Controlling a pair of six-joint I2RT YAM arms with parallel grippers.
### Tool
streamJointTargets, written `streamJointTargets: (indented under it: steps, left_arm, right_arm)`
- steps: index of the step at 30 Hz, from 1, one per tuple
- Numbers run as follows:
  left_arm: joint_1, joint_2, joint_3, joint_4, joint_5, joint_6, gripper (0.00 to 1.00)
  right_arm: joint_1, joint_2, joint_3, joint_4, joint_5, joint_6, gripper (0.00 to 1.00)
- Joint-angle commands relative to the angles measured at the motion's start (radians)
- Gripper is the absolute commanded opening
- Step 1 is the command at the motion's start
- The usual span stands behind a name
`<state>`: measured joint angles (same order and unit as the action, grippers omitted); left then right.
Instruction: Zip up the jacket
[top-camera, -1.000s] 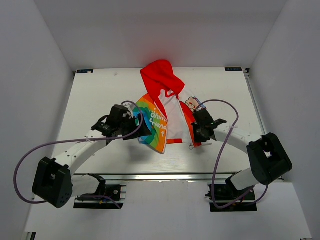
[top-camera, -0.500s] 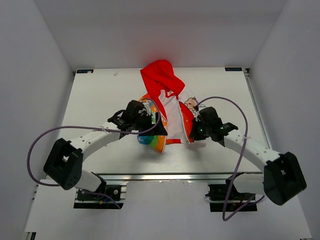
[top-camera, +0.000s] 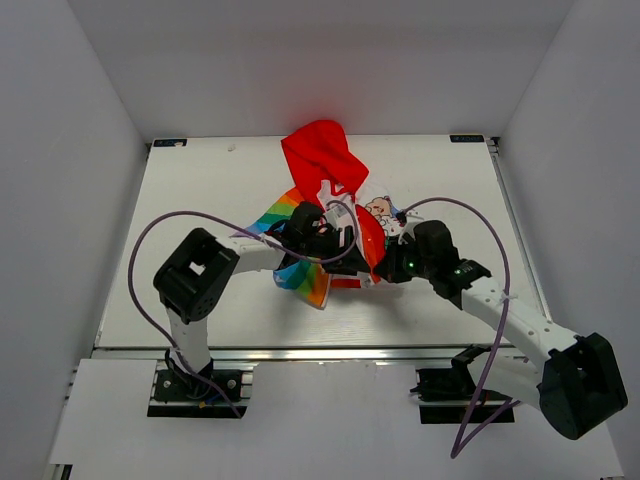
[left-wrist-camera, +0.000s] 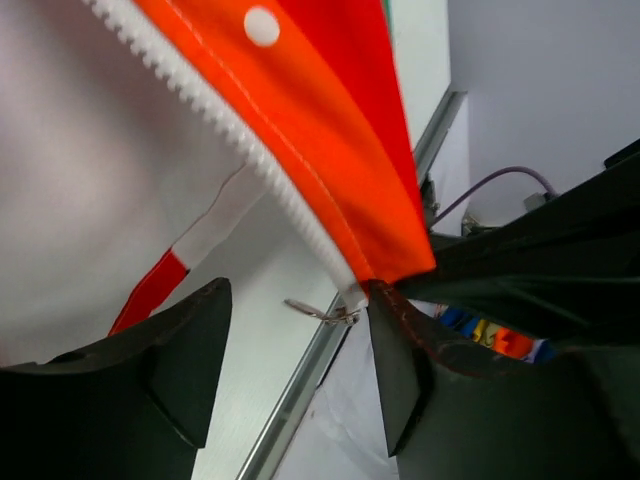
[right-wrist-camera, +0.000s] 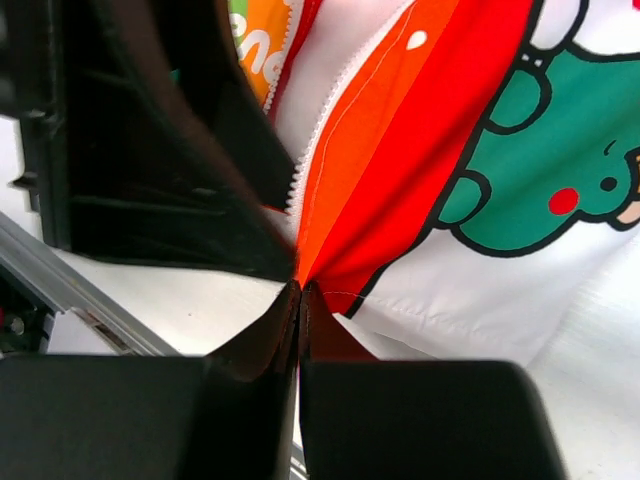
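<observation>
at right hand (right-wrist-camera: 300, 288), jacket (top-camera: 320, 158) zipper edge (right-wrist-camera: 297, 185)

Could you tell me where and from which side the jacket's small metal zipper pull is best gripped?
Probably its thin wire loop, from the hem side: the small metal zipper pull juts free below the white zipper teeth, within the open left gripper, while the right gripper pins a corner of the orange-and-white jacket.

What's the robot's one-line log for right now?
left tool open by white zipper end | right tool shut on small red-and-white rainbow hooded jacket corner | jacket unzipped
</observation>
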<state>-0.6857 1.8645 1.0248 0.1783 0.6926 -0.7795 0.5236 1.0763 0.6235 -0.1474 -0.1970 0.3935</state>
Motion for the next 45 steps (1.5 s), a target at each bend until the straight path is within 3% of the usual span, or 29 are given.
streamJointTargets:
  steps: [1, 4, 11, 12, 14, 17, 18, 19, 22, 23, 35, 45]
  left_arm:
    - [-0.005, 0.004, 0.047, 0.165, 0.081, -0.073, 0.65]
    - [-0.006, 0.021, 0.060, 0.179, 0.068, -0.079, 0.57]
    - [-0.018, 0.038, 0.058, 0.269, 0.107, -0.115, 0.18]
    - [-0.024, 0.035, 0.055, 0.277, 0.108, -0.118, 0.08]
    - [-0.029, 0.030, 0.052, 0.274, 0.102, -0.112, 0.00]
    - [-0.032, 0.022, 0.038, 0.279, 0.093, -0.110, 0.00]
    - [-0.034, 0.019, 0.034, 0.283, 0.090, -0.112, 0.00]
    - [-0.034, 0.013, 0.029, 0.289, 0.085, -0.113, 0.00]
    - [-0.035, 0.004, 0.014, 0.300, 0.081, -0.118, 0.00]
    - [-0.035, 0.001, 0.012, 0.305, 0.082, -0.121, 0.00]
    - [-0.038, -0.025, -0.040, 0.383, 0.087, -0.181, 0.00]
    - [-0.041, -0.037, -0.074, 0.443, 0.087, -0.222, 0.00]
  right_arm:
    - [-0.005, -0.004, -0.016, 0.069, -0.051, 0.025, 0.00]
    - [-0.005, -0.006, -0.022, 0.086, -0.070, 0.028, 0.00]
    - [-0.010, 0.016, -0.024, 0.080, -0.074, 0.030, 0.00]
    - [-0.010, 0.017, -0.024, 0.081, -0.076, 0.033, 0.00]
    - [-0.011, 0.022, -0.024, 0.085, -0.074, 0.034, 0.00]
    - [-0.014, 0.025, -0.016, 0.071, -0.065, 0.044, 0.01]
    - [-0.014, 0.025, -0.013, 0.063, -0.059, 0.048, 0.11]
    - [-0.016, 0.025, -0.011, 0.059, -0.059, 0.051, 0.33]
    - [-0.017, 0.013, -0.018, 0.054, -0.065, 0.061, 0.55]
    - [-0.017, 0.007, -0.022, 0.048, -0.055, 0.073, 0.57]
    - [-0.025, -0.027, -0.094, 0.051, -0.007, 0.073, 0.58]
    - [-0.033, -0.029, -0.154, 0.201, -0.085, 0.057, 0.58]
